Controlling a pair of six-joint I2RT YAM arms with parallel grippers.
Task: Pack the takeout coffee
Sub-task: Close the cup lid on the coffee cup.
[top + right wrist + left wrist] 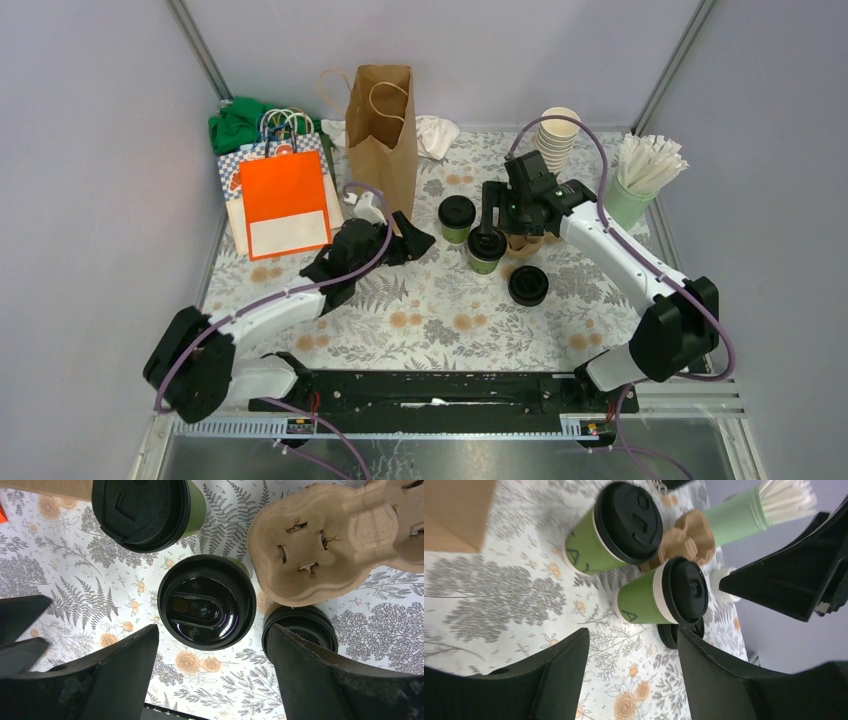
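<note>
A: where's the coffee sitting?
B: middle of the table [430, 320]; nearer lidded cup [206, 602] beside the pulp carrier [320, 545], farther lidded cup [457, 215] by the brown bag [382, 130]; right gripper [214, 630] spread wide above the nearer one; left gripper [631, 645] apart, empty.

Table [430, 325]: floral-print cover.
Far left corner: green cloth [235, 122] bunched behind a checkered bag [232, 172]; orange-and-white bag [285, 203] in front of it.
Far edge, centre: brown paper bag [381, 135] upright, mouth open; crumpled white cloth [437, 136] just right of it.
Far right corner: stack of cream cups [557, 140].
Right edge: pale green cup [628, 200] full of white sticks [650, 160].
Near centre: moulded cardboard carrier [325, 545].
</note>
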